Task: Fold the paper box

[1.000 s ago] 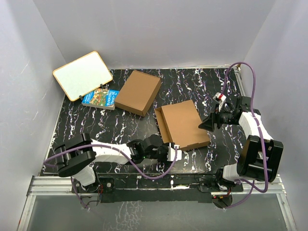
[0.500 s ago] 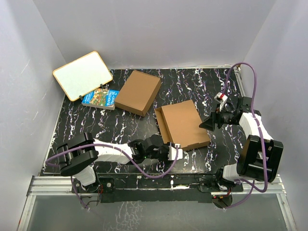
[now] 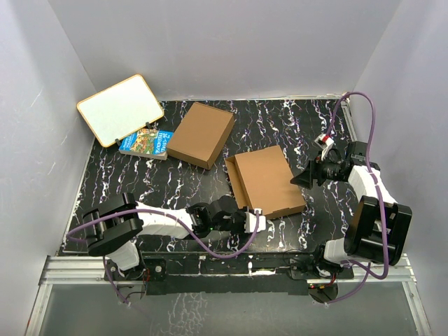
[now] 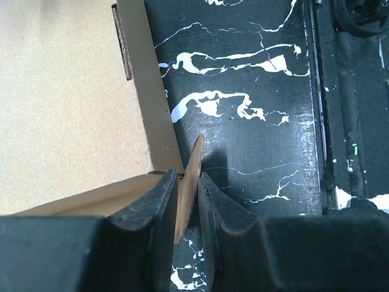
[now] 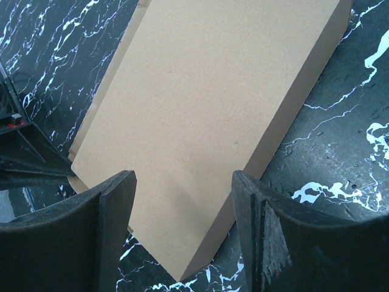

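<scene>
The flat, plain brown cardboard paper box (image 3: 266, 180) lies right of the middle of the black, white-veined marble-patterned counter (image 3: 140, 185), turned at a slant, its broad lid panel facing up. A narrow strip of its left wall shows beside that panel. The left pincer (image 3: 253, 218) reaches in low from the near edge to the box's near left corner. In the left wrist view its two black fingers (image 4: 159, 204) stand close together and clamp a small cardboard tab (image 4: 193, 164) that sticks out from that corner on edge, just above the counter. The right pincer (image 3: 302, 180) sits just beside the box's right edge, about halfway along it, pointing toward the box. In the right wrist view its fingers (image 5: 117, 210) stand wide apart with nothing between them, and the lid panel fills the view beyond them; whether they touch the cardboard I cannot tell. Farther back, only a small gap from the task's box, a second plain brown flat cardboard box (image 3: 201, 134) lies on the counter. To its left lies a colourful paperback book (image 3: 147, 142), and a white board with a wooden frame (image 3: 120, 109) leans at the back left corner, over the book's far edge.
</scene>
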Controlling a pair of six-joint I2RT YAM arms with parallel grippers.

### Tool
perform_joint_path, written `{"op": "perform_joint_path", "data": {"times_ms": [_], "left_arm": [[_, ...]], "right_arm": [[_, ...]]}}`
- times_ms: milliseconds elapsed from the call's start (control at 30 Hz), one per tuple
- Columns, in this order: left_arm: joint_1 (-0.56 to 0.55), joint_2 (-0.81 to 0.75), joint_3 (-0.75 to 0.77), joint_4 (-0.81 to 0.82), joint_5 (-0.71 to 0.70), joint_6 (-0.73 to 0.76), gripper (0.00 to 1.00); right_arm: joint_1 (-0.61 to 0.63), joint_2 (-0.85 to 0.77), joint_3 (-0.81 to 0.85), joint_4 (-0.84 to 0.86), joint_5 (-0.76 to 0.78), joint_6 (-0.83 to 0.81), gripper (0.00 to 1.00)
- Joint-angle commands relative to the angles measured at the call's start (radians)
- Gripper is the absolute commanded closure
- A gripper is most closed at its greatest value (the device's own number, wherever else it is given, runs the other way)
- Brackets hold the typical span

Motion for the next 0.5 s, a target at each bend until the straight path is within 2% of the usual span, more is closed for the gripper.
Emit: {"op": "perform_joint_path", "data": {"times_ms": [0, 467], "left_arm": [[-0.007, -0.011, 0.005, 0.015, 0.020, -0.012, 0.82], [-0.006, -0.029, -0.030, 0.028, 0.015, -0.041, 0.99]], "right_arm": [[-0.007, -0.009, -0.007, 0.095, -0.015, 0.064, 0.30], [-0.007, 0.009, -0.015, 0.130, -0.010, 0.108, 0.30]]}}
